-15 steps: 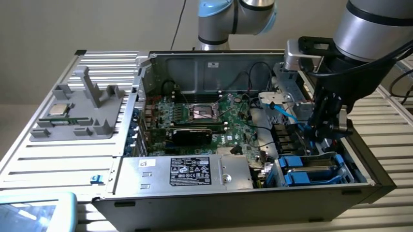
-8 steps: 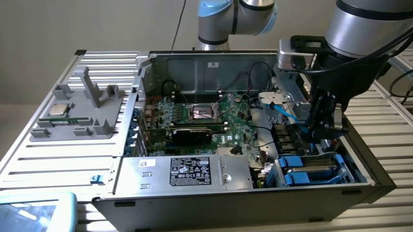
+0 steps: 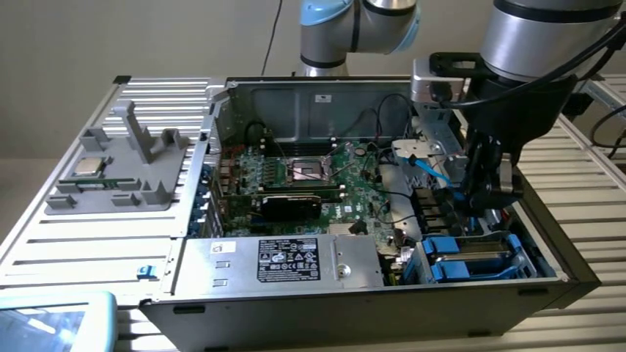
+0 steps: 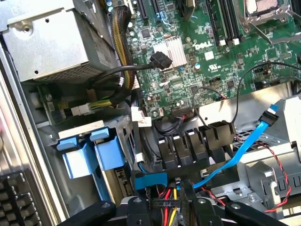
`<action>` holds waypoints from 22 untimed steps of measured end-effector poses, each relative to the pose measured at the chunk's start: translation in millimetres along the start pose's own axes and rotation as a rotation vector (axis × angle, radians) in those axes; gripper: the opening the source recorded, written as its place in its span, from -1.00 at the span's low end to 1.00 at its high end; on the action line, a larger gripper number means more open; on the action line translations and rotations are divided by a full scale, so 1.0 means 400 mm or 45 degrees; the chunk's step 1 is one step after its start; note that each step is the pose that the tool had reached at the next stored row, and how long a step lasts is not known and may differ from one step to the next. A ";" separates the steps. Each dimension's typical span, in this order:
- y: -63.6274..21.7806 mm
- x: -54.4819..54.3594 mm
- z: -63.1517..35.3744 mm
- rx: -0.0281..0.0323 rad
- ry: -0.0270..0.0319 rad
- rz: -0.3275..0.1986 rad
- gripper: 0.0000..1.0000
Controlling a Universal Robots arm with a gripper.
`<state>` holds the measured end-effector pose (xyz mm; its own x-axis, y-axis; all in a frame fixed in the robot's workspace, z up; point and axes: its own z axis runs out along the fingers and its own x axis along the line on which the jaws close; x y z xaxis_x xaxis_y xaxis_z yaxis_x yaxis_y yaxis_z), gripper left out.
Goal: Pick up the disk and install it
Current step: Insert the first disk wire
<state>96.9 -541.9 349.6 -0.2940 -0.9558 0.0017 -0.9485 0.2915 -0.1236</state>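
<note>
The gripper hung over the drive bay at the exterior view's near right, jaws part shut, apparently on the blue cable. The disk lay in its blue carrier, apparently seated.

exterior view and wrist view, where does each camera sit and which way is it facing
Exterior view: off the arm, higher than the open computer case, looking down into it; the arm and end effector show at the exterior view's right.
Wrist view: on the wrist, looking down into the case; the end effector shows.
Shared: motherboard, blue cable, blue carriers.
</note>
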 end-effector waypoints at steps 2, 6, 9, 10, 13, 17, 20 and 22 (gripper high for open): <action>0.003 0.001 -0.002 0.0150 0.0075 -0.001 -0.29; 0.007 0.001 -0.005 0.0430 0.0444 -0.006 -0.29; 0.010 -0.002 -0.008 0.0517 0.0591 -0.008 -0.29; 0.012 -0.003 -0.008 0.0533 0.0586 -0.007 -0.29; 0.012 -0.003 -0.010 0.0542 0.0609 -0.008 -0.29; 0.018 -0.001 -0.010 0.0611 0.0829 -0.009 -0.29; 0.020 0.000 -0.009 0.0654 0.0965 -0.011 -0.29; 0.021 0.000 -0.007 0.0666 0.1002 -0.011 -0.29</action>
<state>88.9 -539.3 351.5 -0.2960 -0.9518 0.0807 -0.9443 0.2788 -0.1749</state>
